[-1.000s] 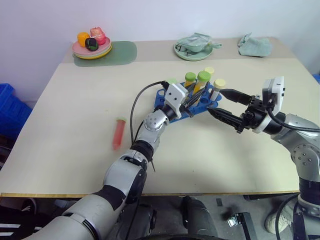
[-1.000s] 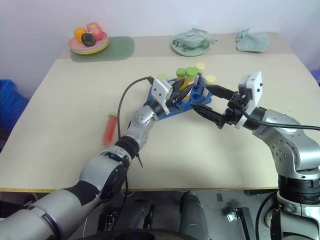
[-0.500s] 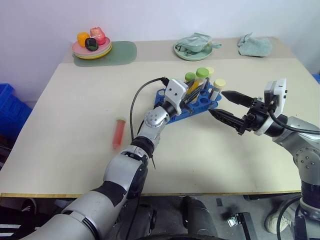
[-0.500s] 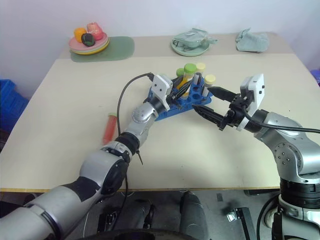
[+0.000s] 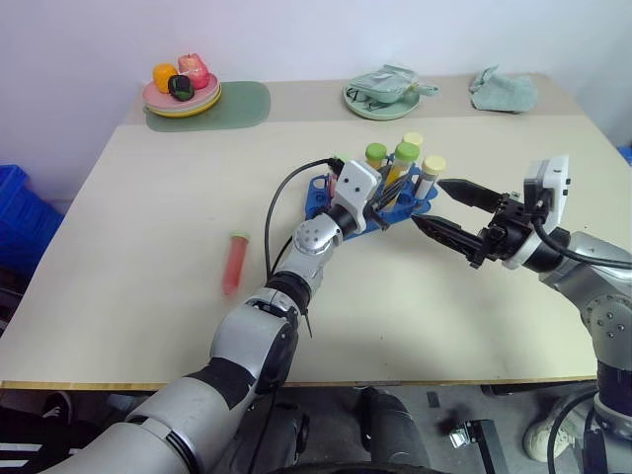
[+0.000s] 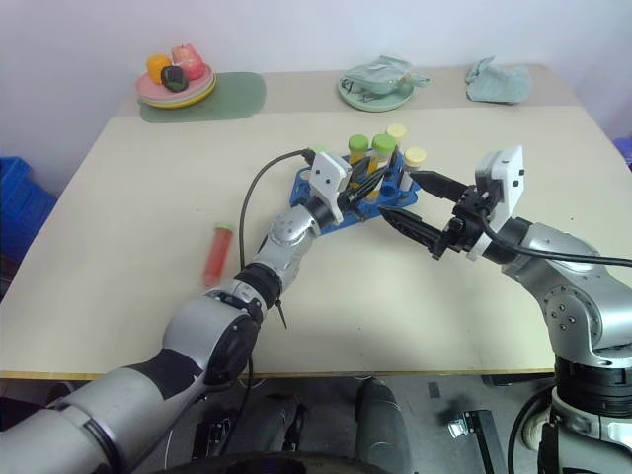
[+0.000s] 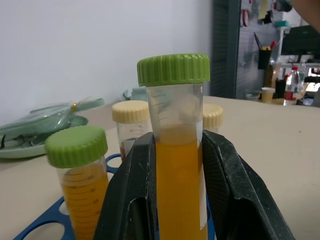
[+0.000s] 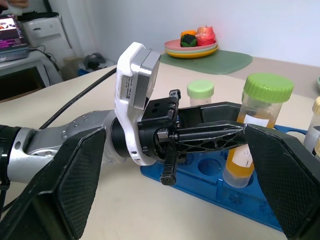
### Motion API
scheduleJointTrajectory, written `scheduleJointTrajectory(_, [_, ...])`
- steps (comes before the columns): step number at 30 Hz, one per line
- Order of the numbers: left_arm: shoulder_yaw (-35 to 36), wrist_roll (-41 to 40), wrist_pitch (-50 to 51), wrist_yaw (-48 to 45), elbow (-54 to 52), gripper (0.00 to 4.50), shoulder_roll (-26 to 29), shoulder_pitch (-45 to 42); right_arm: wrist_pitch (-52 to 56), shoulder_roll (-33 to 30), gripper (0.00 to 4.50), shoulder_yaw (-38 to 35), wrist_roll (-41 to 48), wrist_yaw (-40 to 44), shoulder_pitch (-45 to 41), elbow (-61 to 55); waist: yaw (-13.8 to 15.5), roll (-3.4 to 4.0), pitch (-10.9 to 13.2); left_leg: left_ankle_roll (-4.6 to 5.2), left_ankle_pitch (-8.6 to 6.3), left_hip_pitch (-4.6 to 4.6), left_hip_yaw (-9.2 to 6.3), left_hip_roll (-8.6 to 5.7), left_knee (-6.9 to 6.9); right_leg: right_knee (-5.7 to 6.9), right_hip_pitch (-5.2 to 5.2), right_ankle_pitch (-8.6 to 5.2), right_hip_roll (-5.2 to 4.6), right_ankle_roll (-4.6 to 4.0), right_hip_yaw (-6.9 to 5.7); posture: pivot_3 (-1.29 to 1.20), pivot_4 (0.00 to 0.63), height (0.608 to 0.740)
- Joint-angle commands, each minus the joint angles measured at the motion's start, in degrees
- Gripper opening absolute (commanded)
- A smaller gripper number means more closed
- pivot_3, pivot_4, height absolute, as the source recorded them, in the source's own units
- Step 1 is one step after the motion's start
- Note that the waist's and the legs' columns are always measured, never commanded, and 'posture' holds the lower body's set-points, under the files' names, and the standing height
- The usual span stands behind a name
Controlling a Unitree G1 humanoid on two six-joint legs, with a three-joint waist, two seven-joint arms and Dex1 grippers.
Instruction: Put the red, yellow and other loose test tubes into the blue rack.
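— While the blue rack sits near the middle of the tan table, what does the left gripper have?

— Its two black fingers are clamped on the yellow-orange tube, green cap up, held upright over the rack. Beside it in the rack stand another green-capped tube with orange liquid and two cream-capped tubes behind (their contents are mostly hidden).

— And the right gripper?

— Spread wide and empty, just off the rack's right end, its fingertips aimed at the tubes; one finger frames each side of the right wrist view, with the left gripper and the rack between them.

— Where is the red tube?

— Lying flat on the table, well to the left of the rack, green cap toward the far edge, untouched by either gripper.

— Anything else around the rack?

— Far beyond it, at the back edge: a plate of toy fruit on a green mat to the left, a green plate with a crumpled cloth straight behind, another cloth to the right.
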Motion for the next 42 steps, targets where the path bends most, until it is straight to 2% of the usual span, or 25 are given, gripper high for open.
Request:
scheduleJointTrajectory(1, [0.19, 0.93, 0.13, 0.42, -0.08, 0.72, -0.37, -0.97, -0.12, -0.97, 4.5, -2.37, 1.31, -0.39, 0.45, -2.65, 0.01, 0.0, 0.0, 0.0, 0.0, 0.0, 0.0, 0.0, 0.0, 0.0, 0.0, 0.0, 0.0, 0.0, 0.0, 0.0, 0.15, 0.74])
scheduleJointTrajectory(10, [0.64, 2.36, 1.08, 3.64, 0.43, 0.72, 0.33, -1.44, 0.08, -1.18, 4.5, -2.82, 1.7, -0.96, 0.65, -3.04, -0.05, -0.01, -0.01, 0.0, 0.0, 0.02, 0.01, 0.0, 0.03, 0.02, 0.02, 0.0, 0.0, 0.0, 0.01, 0.0, 0.15, 0.74])
scheduleJointTrajectory(42, [-0.81, 6.74, -0.65, 4.95, 0.51, 0.72, 1.88, -1.02, 0.52, -1.05, 4.5, -2.33, 2.24, -1.99, 0.09, -3.32, -0.08, 0.0, -0.03, 0.0, 0.0, 0.05, 0.03, 0.0, 0.04, 0.06, 0.04, 0.0, 0.0, 0.0, 0.01, 0.0, 0.15, 0.74])
